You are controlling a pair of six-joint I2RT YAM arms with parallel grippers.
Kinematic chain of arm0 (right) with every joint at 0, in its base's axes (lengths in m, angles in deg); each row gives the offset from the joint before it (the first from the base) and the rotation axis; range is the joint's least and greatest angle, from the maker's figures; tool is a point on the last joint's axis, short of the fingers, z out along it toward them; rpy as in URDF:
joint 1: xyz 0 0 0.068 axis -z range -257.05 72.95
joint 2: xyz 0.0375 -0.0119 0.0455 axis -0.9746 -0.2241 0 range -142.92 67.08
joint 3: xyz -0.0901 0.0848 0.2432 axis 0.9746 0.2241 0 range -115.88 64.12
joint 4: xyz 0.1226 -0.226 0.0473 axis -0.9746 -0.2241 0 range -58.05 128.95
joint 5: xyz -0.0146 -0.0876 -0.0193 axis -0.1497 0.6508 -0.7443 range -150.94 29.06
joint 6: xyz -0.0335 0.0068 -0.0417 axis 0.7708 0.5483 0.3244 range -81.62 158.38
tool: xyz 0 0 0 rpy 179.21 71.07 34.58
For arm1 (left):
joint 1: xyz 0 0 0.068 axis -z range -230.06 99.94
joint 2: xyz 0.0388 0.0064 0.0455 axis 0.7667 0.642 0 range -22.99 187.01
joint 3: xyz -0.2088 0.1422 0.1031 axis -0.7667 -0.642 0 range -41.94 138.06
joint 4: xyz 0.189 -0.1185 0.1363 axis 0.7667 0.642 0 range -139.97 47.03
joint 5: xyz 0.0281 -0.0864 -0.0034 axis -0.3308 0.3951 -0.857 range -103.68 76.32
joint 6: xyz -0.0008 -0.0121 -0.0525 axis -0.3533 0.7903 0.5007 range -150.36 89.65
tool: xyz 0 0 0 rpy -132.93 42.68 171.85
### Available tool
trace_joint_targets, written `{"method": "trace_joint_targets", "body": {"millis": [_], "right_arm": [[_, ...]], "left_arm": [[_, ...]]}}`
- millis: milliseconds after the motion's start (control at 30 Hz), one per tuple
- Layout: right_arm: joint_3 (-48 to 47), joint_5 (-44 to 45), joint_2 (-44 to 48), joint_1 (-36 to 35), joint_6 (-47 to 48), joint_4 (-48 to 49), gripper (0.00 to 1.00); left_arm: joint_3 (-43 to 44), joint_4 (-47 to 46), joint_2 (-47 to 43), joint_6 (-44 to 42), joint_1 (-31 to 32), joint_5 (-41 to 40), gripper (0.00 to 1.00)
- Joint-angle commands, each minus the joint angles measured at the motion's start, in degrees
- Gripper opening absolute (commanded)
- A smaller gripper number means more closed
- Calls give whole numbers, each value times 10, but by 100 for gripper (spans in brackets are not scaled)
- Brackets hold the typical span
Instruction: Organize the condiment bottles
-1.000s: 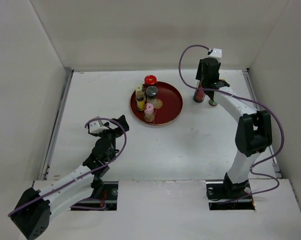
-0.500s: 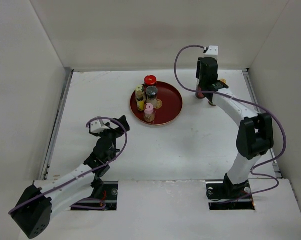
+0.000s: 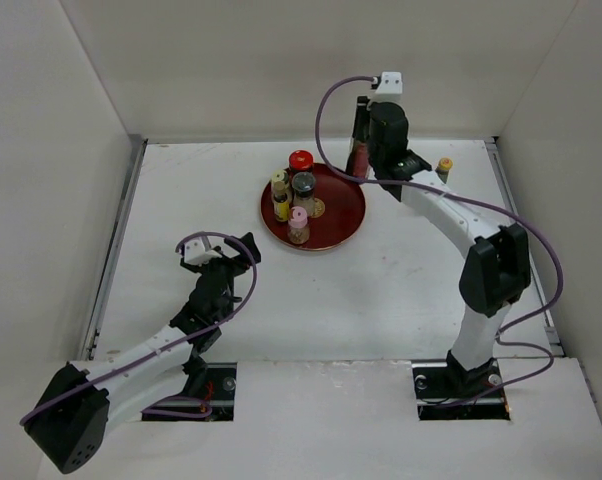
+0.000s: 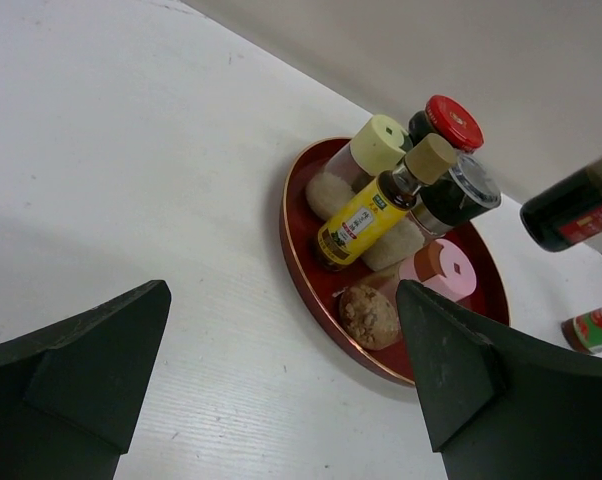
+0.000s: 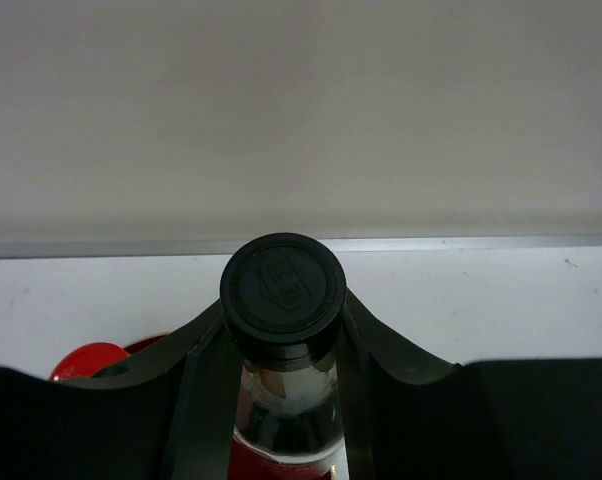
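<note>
One black-capped bottle [image 5: 282, 285] clamped in right claw [image 5: 283, 335], left claw [image 4: 281, 300] spread empty, yellow-label bottle [image 4: 366, 215], print illegible

A tall bottle [image 5: 286, 400] of clear, shiny glass has a matt black plastic cap [image 5: 282, 285] with a faint emblem embossed on top. The round plate [image 4: 299, 250] has a glossy dark-red lacquer look and a thin gold rim. The red cap [image 4: 453, 122] and pink cap [image 4: 443, 270] are smooth, slightly shiny plastic. The yellow-labelled bottle [image 4: 366, 212] is glossy. The table [image 4: 131, 150] is matt white, faintly streaked. The left gripper [image 4: 283, 300] has matt black plastic fingers [image 4: 71, 370]
</note>
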Motion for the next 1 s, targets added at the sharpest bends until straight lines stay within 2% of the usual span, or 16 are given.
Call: {"method": "trace_joint_targets", "body": {"millis": [0,167,333,600,833,967], "right_arm": [[-68,-9,-17,-9,-16,94,30],[-110,-11,-68,-28,-21,94,30],[-111,-11,-98,-43,-39,100,30],[-57,-13,-107,-52,-59,124,32],[5,-13,-90,-60,-64,158,49],[22,-13,-80,-60,-71,161,63]], "left_arm": [[8,-27,-3,7,-5,13,100],[8,-26,2,7,-8,15,100],[8,-28,4,8,-10,17,100],[8,-25,-4,8,-12,19,100],[7,-25,-5,8,-12,19,100],[6,-24,-10,8,-12,19,100]]}}
